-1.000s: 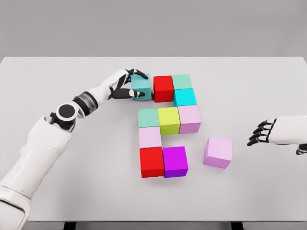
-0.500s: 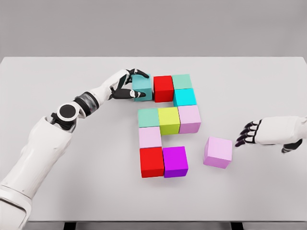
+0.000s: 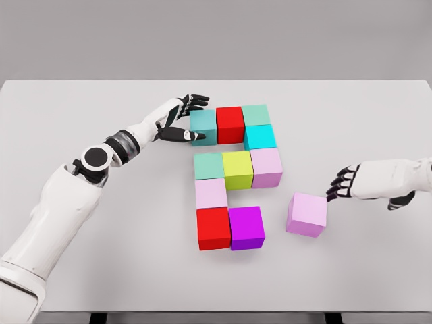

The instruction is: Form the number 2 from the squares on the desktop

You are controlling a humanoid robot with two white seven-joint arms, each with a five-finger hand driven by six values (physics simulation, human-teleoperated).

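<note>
Your left hand [image 3: 181, 119] is opening off the teal cube [image 3: 202, 127], now seated at 9 o'clock of the red cube [image 3: 230, 124], while your right hand [image 3: 351, 182], fingers loosely curled and empty, is closing on the loose pink cube [image 3: 307, 214] from 2 o'clock to finish the 2.

You see a plain pale grey bench [image 3: 81, 270] against a grey backdrop. On it sit solid-coloured cubes with no pattern: a teal cube [image 3: 203, 127], a red cube [image 3: 230, 125], a sea-green cube [image 3: 256, 115], a cyan cube [image 3: 260, 137], a second sea-green cube [image 3: 209, 165], a yellow-green cube [image 3: 237, 169], a pale lilac cube [image 3: 266, 167], a pale pink cube [image 3: 211, 194], a second red cube [image 3: 214, 228], a purple cube [image 3: 246, 227] and a loose lilac cube [image 3: 307, 214]. Both arms are white; the left hand [image 3: 177, 120] and right hand [image 3: 358, 182] are white with black fingers.
</note>
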